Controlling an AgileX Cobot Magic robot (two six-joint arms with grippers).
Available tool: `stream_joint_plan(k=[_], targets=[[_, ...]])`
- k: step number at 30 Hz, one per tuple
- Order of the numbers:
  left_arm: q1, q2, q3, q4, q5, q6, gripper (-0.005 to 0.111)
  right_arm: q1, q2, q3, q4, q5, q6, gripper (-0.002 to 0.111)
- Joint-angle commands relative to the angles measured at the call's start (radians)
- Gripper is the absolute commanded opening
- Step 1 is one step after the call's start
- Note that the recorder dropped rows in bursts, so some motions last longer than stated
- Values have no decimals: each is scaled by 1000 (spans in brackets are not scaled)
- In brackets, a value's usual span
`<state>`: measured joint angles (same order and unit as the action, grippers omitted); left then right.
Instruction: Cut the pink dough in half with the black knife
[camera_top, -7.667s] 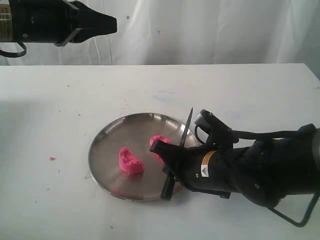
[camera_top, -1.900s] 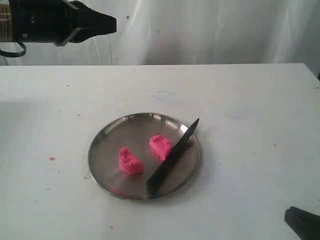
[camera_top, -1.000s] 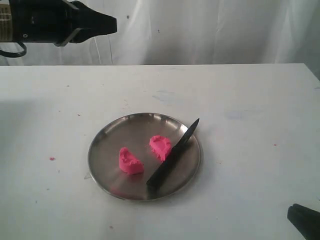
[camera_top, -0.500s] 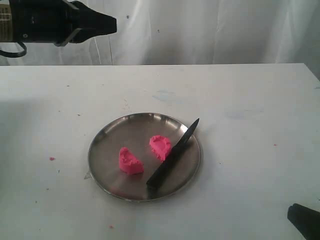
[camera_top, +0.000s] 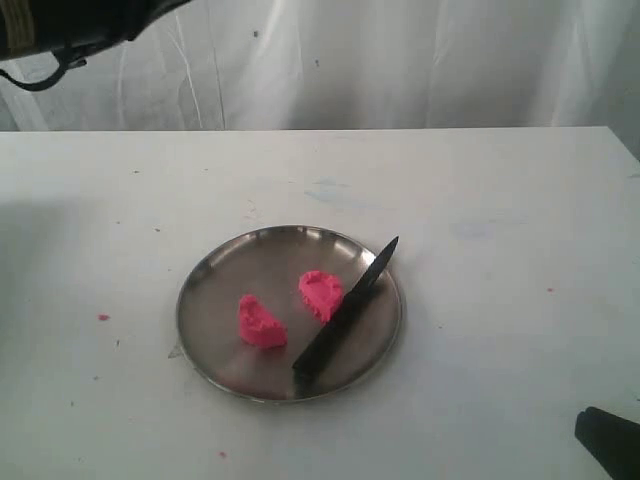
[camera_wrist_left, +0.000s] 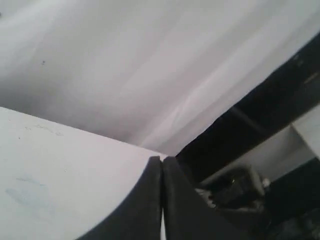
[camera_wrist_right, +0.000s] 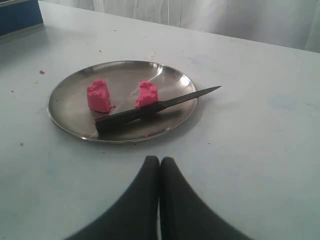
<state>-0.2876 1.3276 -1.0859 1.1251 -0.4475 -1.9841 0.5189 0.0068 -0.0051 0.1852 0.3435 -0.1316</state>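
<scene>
White table (camera_top: 500, 200) bears steel plate (camera_top: 250, 260), halved pink dough (camera_top: 261, 322), black knife (camera_top: 345, 308); left claw (camera_wrist_left: 161, 165), right claw (camera_wrist_right: 159, 162) apparently closed.

A round steel plate (camera_top: 250, 262) lies flat near the middle of a white table (camera_top: 500, 300), its rim bright and its floor a duller grey. A small pink crumb (camera_top: 103, 317) sits on the table well left of the plate, and a second speck (camera_top: 222, 455) lies near the front edge. A faint bluish smudge (camera_top: 325, 190) marks the tabletop behind the plate. A white curtain (camera_top: 400, 60) hangs behind the table. The right wrist view catches a blue object (camera_wrist_right: 20, 15), mostly cut off.
</scene>
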Motion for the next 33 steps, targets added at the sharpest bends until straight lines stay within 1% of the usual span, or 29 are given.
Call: stream_joint_plan(k=[1, 4, 8, 11, 13, 15, 19, 21, 25, 27, 30, 33], targets=[[-91, -146, 73, -157, 102, -5, 0, -5, -7, 5, -3, -9, -4, 0], [-158, -238, 146, -197, 96, -5, 0, -5, -7, 5, -3, -9, -4, 0], [-244, -351, 265, -199, 96, -5, 0, -5, -7, 5, -3, -9, -4, 0], [-286, -417, 358, -199, 87, -5, 0, -5, -7, 5, -3, -9, -4, 0], [-303, -455, 421, -247, 78, 9, 0, -5, -7, 5, -3, -9, -4, 0], [-304, -496, 489, -342, 126, 176, 0, -5, -7, 5, -3, -9, -4, 0], [-304, -574, 620, -694, 190, 621, 0, -5, -7, 5, -3, -9, -4, 0], [-306, -612, 681, -854, 194, 799, 0, -5, -7, 5, -3, -9, -4, 0], [-310, -690, 768, -931, 210, 1011, 0, -5, -7, 5, -3, -9, -4, 0], [-317, -739, 803, -991, 210, 1155, 0, -5, -7, 5, -3, -9, -4, 0], [-317, -822, 857, -1095, 208, 1443, 0, -5, -7, 5, -3, -9, -4, 0], [-311, -902, 907, -1130, 208, 1628, 0, -5, -7, 5, -3, -9, -4, 0]])
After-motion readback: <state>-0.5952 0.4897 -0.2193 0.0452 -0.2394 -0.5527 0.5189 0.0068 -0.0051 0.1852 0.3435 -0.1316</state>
